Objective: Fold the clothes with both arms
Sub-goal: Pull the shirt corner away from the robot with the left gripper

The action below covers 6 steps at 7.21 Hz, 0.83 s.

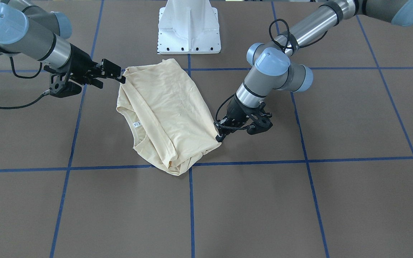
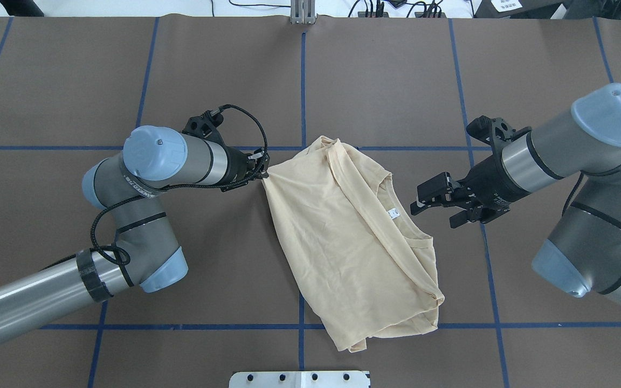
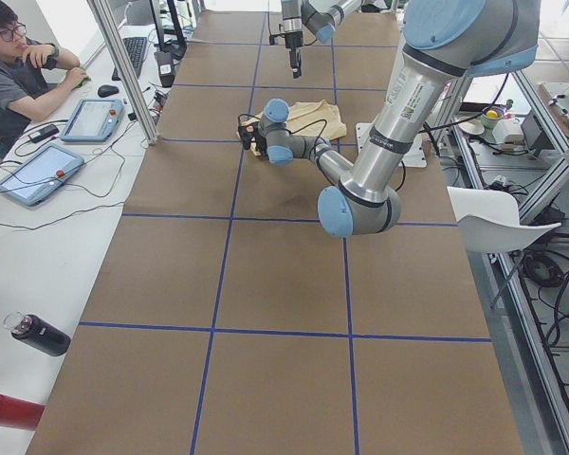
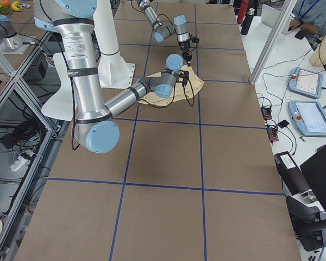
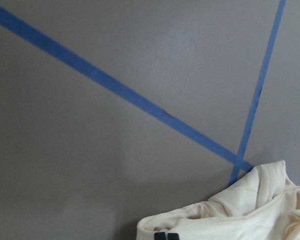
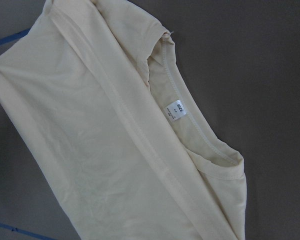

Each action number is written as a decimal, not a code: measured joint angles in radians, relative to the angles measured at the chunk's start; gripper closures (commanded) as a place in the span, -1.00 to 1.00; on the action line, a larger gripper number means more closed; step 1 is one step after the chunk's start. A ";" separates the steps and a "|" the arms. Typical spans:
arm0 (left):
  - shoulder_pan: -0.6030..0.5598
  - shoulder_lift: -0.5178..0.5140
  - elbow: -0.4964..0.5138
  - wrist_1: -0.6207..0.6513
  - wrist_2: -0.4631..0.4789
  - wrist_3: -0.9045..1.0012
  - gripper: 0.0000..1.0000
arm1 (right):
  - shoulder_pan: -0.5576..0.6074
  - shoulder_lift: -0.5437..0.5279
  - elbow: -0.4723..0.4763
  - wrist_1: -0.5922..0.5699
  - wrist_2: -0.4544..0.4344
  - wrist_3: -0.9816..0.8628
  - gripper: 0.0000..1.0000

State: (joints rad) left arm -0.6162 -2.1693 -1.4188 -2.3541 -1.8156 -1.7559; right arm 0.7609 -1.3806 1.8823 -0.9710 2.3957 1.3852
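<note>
Shirt: the shirt [image 2: 343, 237] lies in the middle of the desk [image 2: 208, 81], with one end reaching toward the edge by the white base [image 2: 299, 379].
Done: we judge both sides already folded inward, which leaves a rough long bundle. The collar [image 6: 210, 145] and neck label [image 6: 176, 111] show along one side.
Left end effector [image 2: 263, 171]: clamped, as far as we can make out, on a bundle corner toward the desk's far edge.
Right end effector [image 2: 433, 213]: fingers apart, holding nothing, just beside the collar side.
Remaining: we reckon a crosswise fold, plus flattening the bunched end nearest the base.
</note>
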 measured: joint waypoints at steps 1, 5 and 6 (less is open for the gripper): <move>-0.026 -0.001 0.011 0.000 0.000 0.012 1.00 | 0.004 0.000 0.000 0.000 -0.001 0.000 -1.00; -0.109 -0.135 0.230 -0.039 0.018 0.076 1.00 | 0.025 0.000 0.000 0.001 -0.008 -0.001 -1.00; -0.122 -0.169 0.307 -0.089 0.044 0.092 1.00 | 0.025 0.000 0.000 0.001 -0.014 -0.001 -1.00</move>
State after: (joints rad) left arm -0.7380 -2.3379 -1.1118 -2.4433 -1.7716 -1.6641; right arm 0.7863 -1.3808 1.8823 -0.9695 2.3822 1.3839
